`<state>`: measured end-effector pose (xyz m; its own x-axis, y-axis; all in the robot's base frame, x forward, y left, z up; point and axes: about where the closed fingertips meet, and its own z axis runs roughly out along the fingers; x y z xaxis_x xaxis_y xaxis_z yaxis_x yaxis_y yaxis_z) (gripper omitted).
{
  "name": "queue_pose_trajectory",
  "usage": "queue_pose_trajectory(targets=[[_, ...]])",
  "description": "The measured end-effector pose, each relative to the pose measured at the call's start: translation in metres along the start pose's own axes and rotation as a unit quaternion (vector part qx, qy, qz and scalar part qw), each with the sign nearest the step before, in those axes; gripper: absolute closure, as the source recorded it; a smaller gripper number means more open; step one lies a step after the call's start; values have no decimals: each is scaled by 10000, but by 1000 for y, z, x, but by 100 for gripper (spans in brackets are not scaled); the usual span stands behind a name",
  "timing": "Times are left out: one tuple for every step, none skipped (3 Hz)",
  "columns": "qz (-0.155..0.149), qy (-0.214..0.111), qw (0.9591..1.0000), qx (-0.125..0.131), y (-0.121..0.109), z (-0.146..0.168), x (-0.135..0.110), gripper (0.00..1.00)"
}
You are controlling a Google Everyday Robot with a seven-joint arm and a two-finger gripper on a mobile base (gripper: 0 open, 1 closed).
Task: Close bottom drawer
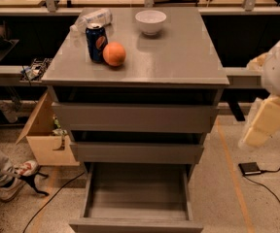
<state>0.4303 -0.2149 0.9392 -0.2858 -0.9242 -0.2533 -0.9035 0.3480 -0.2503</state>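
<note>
The bottom drawer (pixel 136 224) of the grey cabinet (pixel 179 62) is pulled far out, low at the front of the camera view. Its inside is empty and its plain flat front sits at the lower edge of the frame. The two drawers above it, the middle one (pixel 137 152) and the top one (pixel 135 117), stick out only a little. My gripper (pixel 262 124) hangs at the right edge, beside the cabinet's right side at about the height of the upper drawers, apart from the cabinet and well above the bottom drawer.
On the cabinet top stand a blue can (pixel 96 42), an orange (pixel 114 54), a white bowl (pixel 150 21) and a lying plastic bottle (pixel 92 18). An open cardboard box (pixel 45 142) and a person's shoe (pixel 14 177) are at the left. A small black device (pixel 250 168) with cables lies on the floor at the right.
</note>
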Motion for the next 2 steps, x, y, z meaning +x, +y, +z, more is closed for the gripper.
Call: queue_pose_trajectory(targets=[[435, 93, 9987, -233, 21, 48, 27, 0], [433, 92, 9988, -230, 20, 48, 27, 0]])
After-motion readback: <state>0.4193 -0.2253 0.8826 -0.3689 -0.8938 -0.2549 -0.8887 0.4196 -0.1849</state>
